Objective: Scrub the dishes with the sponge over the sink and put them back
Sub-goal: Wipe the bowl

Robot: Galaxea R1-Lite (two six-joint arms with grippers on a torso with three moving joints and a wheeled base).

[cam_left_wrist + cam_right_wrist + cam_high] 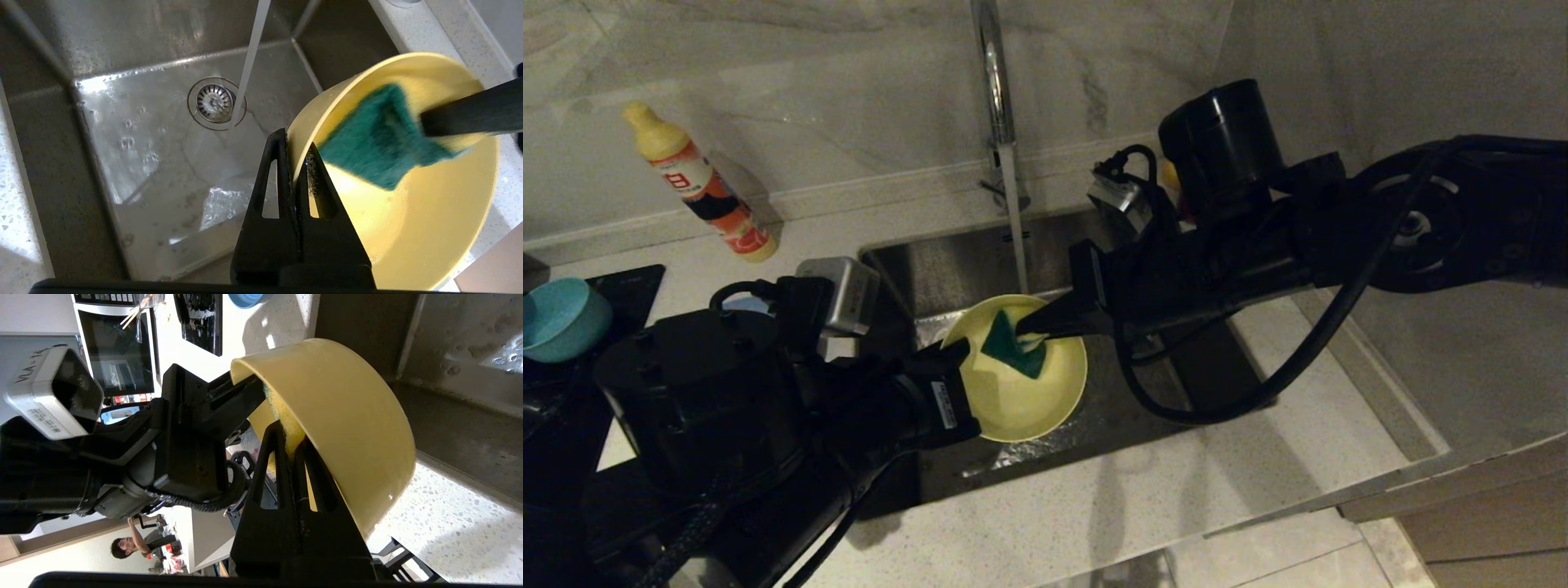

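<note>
Over the sink a pale yellow bowl is held tilted, its inside facing the right arm. My left gripper is shut on the bowl's rim, one finger inside and one outside. The sponge lies against the bowl's inner wall with its dark green face showing. My right gripper is shut on the sponge, whose yellow body sits pinched between the fingertips. A teal-blue bowl stands at the far left by the black cooktop.
Water runs from the chrome tap in a thin stream onto the drain strainer, behind the bowl. A dish-soap bottle stands on the counter at the back left. Speckled white counter borders the sink's front and right.
</note>
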